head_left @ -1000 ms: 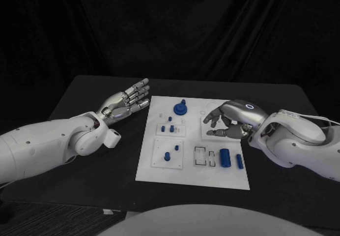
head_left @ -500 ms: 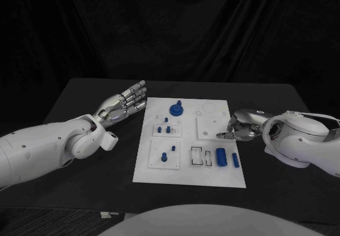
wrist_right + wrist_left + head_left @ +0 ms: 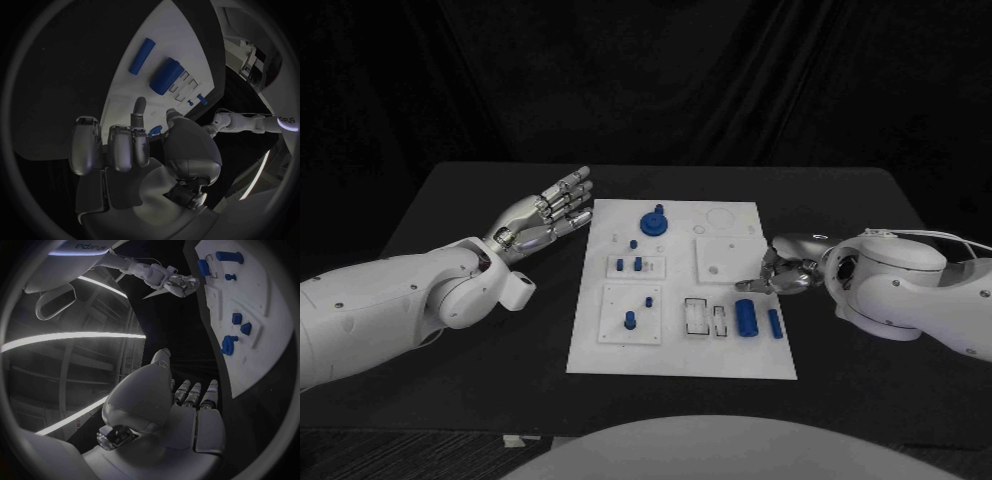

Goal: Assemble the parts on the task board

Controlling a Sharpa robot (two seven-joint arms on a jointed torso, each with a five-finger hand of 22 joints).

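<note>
The task board lies flat in the middle of the black surface, and the blue parts are spread across it. The right robot hand is seen at the board's right edge, beside the short blue peg and the thicker blue cylinder; its fingers are loosely curled and apart, and nothing appears to be held. The left robot hand is held flat and wide beside the board's left edge, just off it, holding nothing. The step in hand is judged to be a reach for one of the loose pieces near the right edge. It would be done well if the fingers were lowered squarely over the piece's long axis, so that it is pinched at mid-length and not rolled away. On the board, raised white plates are seen: one carries two small blue pins, another carries two upright blue studs, and a blue knob stands near the far edge. The slotted frame beside the cylinder looks unfilled.
</note>
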